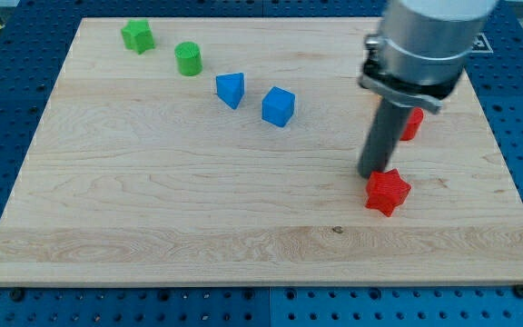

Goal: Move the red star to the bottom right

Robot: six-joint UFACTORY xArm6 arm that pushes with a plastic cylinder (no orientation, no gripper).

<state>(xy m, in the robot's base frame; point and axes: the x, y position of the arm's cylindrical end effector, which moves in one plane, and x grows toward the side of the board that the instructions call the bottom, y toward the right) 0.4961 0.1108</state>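
Observation:
The red star (388, 191) lies on the wooden board (152, 200), right of centre and towards the view's bottom. My tip (371, 174) stands just at the star's upper left edge, touching or nearly touching it. A second red block (412, 124) sits above the star, mostly hidden behind the rod and arm, but its shape can be made out as a cylinder.
A blue cube (278, 106) and a blue angular block (231, 89) lie at the top centre. A green cylinder (188, 59) and a green star-like block (137, 36) lie at the top left. The board rests on a blue perforated table (7, 109).

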